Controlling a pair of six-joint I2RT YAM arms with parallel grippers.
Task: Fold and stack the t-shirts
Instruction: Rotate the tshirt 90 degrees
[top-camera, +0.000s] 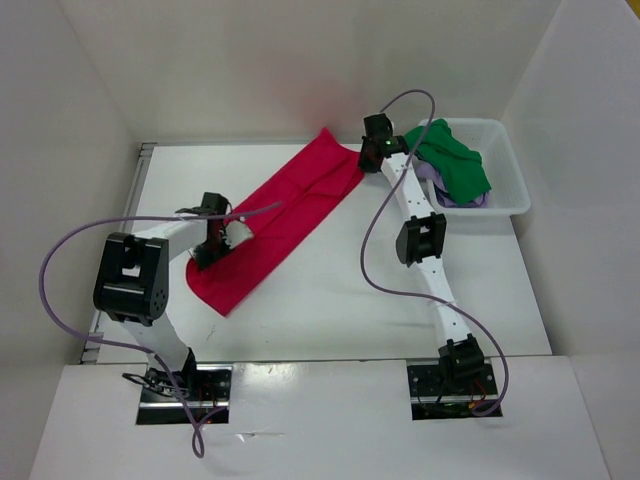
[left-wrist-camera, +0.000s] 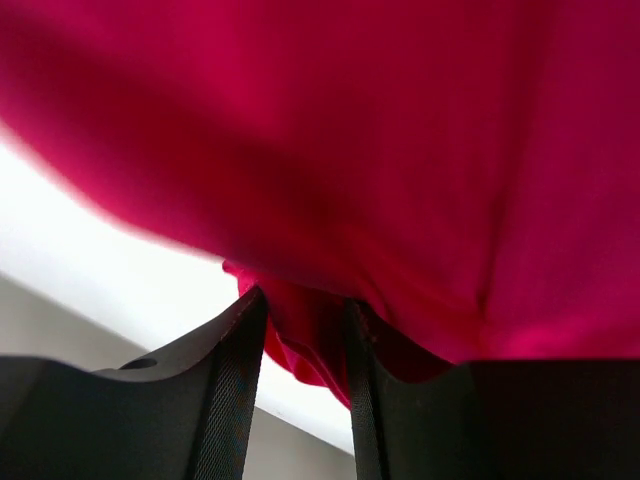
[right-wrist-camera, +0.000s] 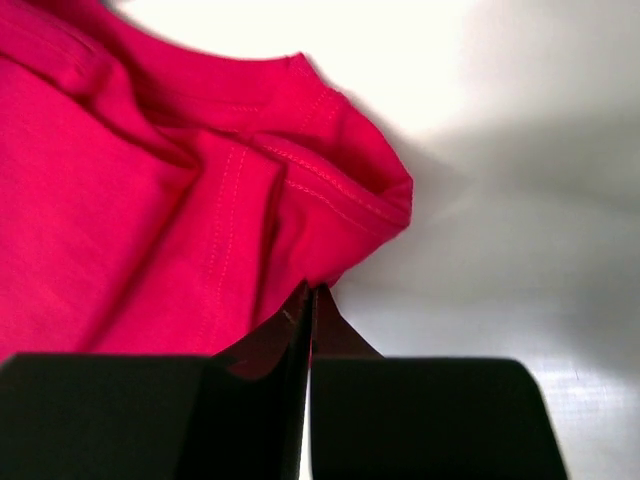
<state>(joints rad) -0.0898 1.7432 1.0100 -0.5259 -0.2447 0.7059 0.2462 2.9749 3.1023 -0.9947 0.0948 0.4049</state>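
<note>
Red shirt (top-camera: 285, 215) stretched diagonally across tabletop (top-camera: 340, 300) | left pincer (left-wrist-camera: 303, 312) clamps bunched cloth | right pincer (right-wrist-camera: 308, 300) pinches only a thin hem edge | risk: hem slips free under pull, skewing the fold

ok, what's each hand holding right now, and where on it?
Both hold the red shirt: the left hand pinches a bunched fold near its near end, and the right hand pinches a stitched hem at its far end.

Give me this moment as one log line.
left gripper shut on red shirt | right gripper shut on its far end | shirt stretched diagonally across table | green shirt, lavender shirt in basket
</note>
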